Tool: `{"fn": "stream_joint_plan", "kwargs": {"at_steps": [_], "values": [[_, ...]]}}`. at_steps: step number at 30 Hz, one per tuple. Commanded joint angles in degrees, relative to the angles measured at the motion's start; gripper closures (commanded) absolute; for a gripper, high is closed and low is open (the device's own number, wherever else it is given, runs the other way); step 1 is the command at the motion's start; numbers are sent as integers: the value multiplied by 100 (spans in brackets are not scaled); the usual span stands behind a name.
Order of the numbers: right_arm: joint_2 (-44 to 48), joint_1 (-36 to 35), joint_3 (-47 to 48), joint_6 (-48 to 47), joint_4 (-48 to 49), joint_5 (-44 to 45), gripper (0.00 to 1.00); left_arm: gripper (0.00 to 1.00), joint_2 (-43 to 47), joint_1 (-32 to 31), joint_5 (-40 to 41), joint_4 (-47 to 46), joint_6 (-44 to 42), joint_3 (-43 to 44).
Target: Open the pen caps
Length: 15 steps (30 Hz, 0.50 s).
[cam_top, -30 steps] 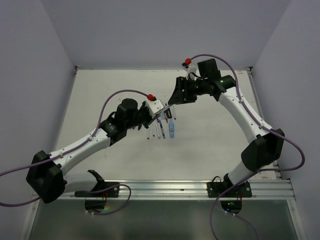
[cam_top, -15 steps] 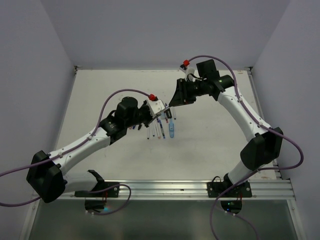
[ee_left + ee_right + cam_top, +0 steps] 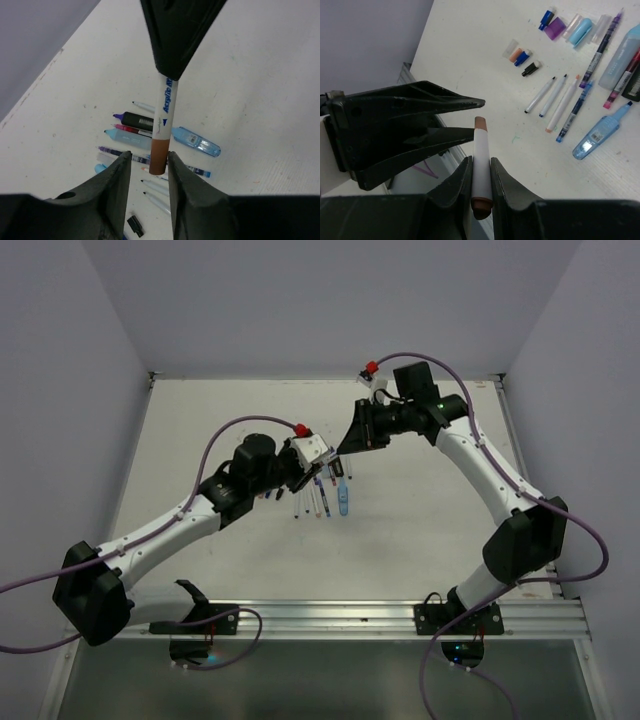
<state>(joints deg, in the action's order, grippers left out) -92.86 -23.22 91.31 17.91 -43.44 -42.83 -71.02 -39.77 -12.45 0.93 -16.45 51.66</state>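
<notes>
My right gripper (image 3: 481,167) is shut on the white body of a marker (image 3: 481,155) and holds it in the air above the table. The marker's brown cap (image 3: 160,156) points at my left gripper (image 3: 149,162). The left gripper's jaws are open, one on each side of the cap, with a small gap at the left finger (image 3: 112,185). In the top view both grippers meet over the row of pens (image 3: 325,498). Uncapped pens (image 3: 552,95) and several loose caps (image 3: 522,56) lie on the table.
A light-blue highlighter lies beside the pens, with a black marker (image 3: 137,120) and a light-blue one (image 3: 125,136) next to them. A small black cap (image 3: 134,225) lies near the left fingers. The table's metal rail (image 3: 330,618) runs along the near edge.
Both grippers have shifted only slightly. The right gripper has closed on the marker, and the left jaws are opening around its brown cap.
</notes>
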Motion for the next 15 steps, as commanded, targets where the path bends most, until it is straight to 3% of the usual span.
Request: {"fn": "stream_joint_plan", "kwargs": {"at_steps": [1, 3, 5, 6, 8, 9, 15], "values": [[469, 20, -183, -42, 353, 361, 100, 60, 220, 30, 585, -541, 563, -33], [671, 20, -419, -33, 764, 600, 100, 40, 264, 127, 778, -532, 1096, 10], [1065, 11, -875, 54, 1456, 888, 100, 27, 361, 241, 797, -463, 1589, 72], [1207, 2, -1052, 81, 1731, 951, 100, 19, 379, 450, 788, -436, 2253, 142], [1645, -24, -1612, 142, 2554, 1257, 100, 14, 501, 689, 744, -348, 2916, 186], [1779, -111, -1781, 142, 2803, 1390, 100, 9, 519, 942, 822, -278, 3737, 239], [2649, -831, -3153, -121, 5019, 2531, 100, 9, 739, 1279, 1175, -58, 6175, 248]]}}
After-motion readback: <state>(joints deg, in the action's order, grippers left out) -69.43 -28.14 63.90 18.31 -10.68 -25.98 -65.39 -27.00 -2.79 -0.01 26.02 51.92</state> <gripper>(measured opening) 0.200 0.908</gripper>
